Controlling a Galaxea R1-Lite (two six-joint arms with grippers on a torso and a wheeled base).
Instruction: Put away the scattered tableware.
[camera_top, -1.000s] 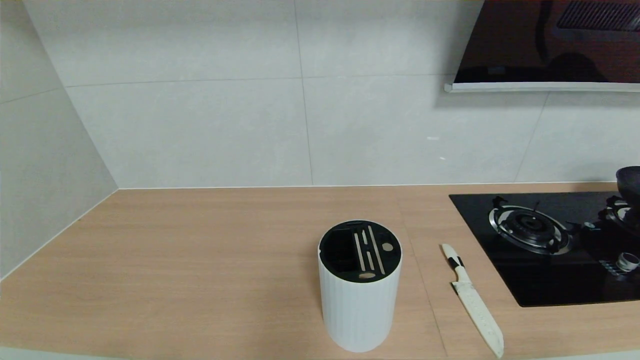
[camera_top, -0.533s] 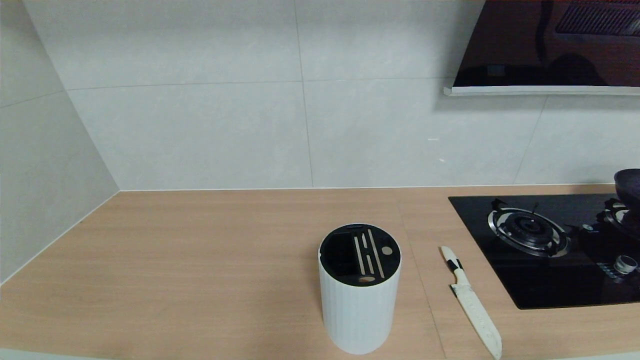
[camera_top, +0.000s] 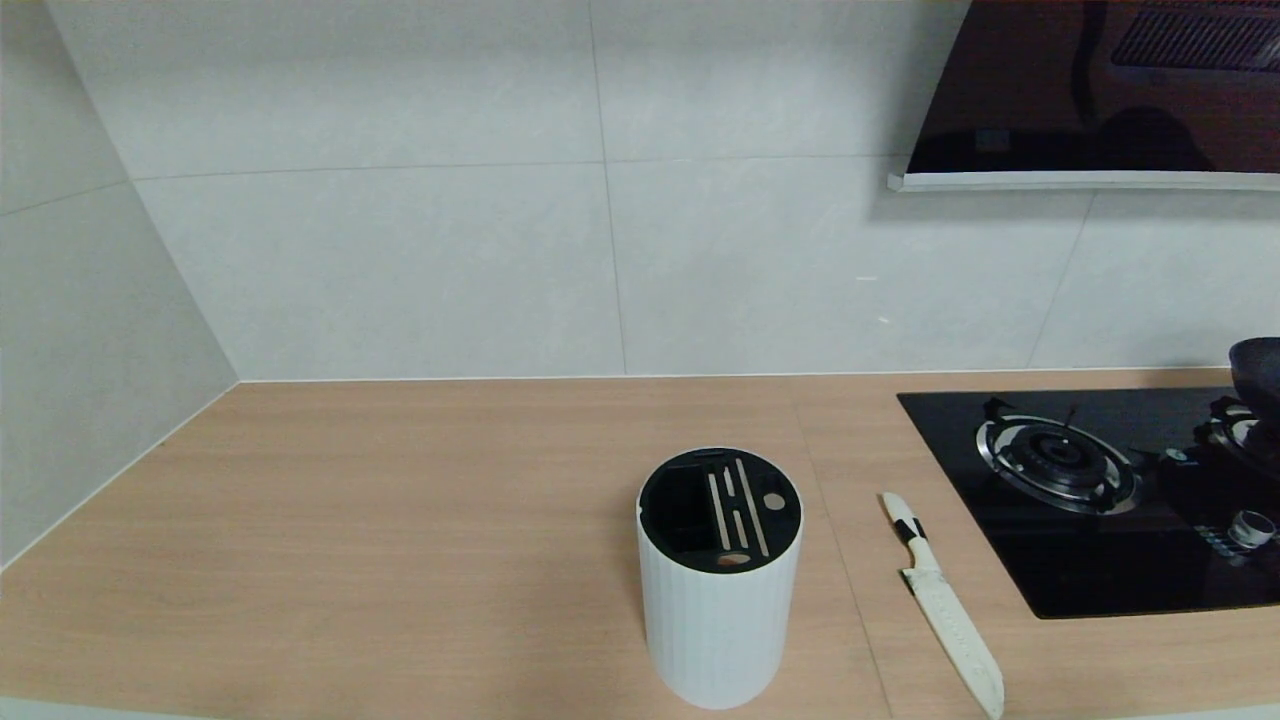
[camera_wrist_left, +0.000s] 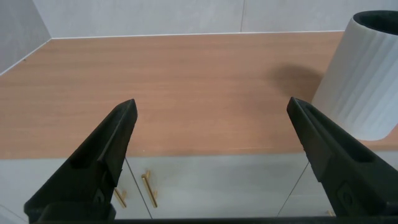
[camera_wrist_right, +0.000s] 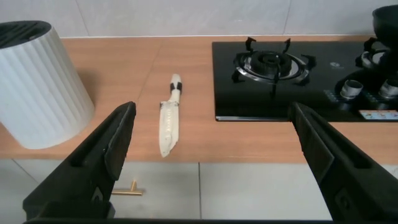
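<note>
Lying flat on the surface (camera_top: 400, 520) between holder (camera_top: 718, 620) and hob (camera_top: 1130, 560), the knife (camera_top: 940, 605) looks stiff, probably slick; handle grip advised. My left end effector (camera_wrist_left: 211, 109) and right end effector (camera_wrist_right: 212, 111) stand spread.

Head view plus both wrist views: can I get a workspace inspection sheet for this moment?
Surface: wooden countertop, a seam line running beside the knife.
Job's things: white knife lies flat between slotted holder and hob, touching neither; holder upright, nothing sticking out of its slots.
Clutter: dark pot on the hob's right-hand burner.
Grippers: left gripper and right gripper both open, holding nothing, off the counter's front edge.
Cables: nothing seen.
Surroundings: tiled wall, range hood, cabinet handles below.
</note>
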